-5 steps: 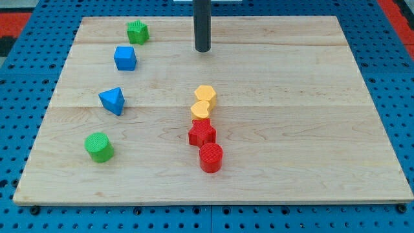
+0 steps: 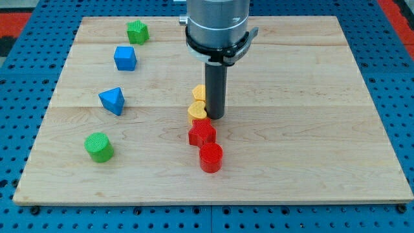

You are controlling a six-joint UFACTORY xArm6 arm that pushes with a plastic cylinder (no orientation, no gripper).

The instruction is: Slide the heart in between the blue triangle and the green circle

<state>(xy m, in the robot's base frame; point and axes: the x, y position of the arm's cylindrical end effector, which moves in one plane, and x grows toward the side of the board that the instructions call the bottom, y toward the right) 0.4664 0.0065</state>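
Observation:
The yellow heart [image 2: 196,112] lies near the board's middle, just left of my tip [image 2: 215,117], which touches or nearly touches its right side. Another yellow block [image 2: 198,92] sits just above it, partly hidden behind the rod. The blue triangle [image 2: 112,100] is at the left. The green circle [image 2: 99,146] is below it, toward the lower left. The gap between them is open.
A red star-like block [image 2: 202,133] and a red cylinder [image 2: 211,157] sit directly below the heart. A blue cube [image 2: 125,58] and a green star [image 2: 137,32] are at the upper left. The wooden board [image 2: 323,129] lies on a blue pegboard.
My tip has moved from the board's top down to the right side of the yellow heart. The heart and the yellow block above it have shifted slightly left.

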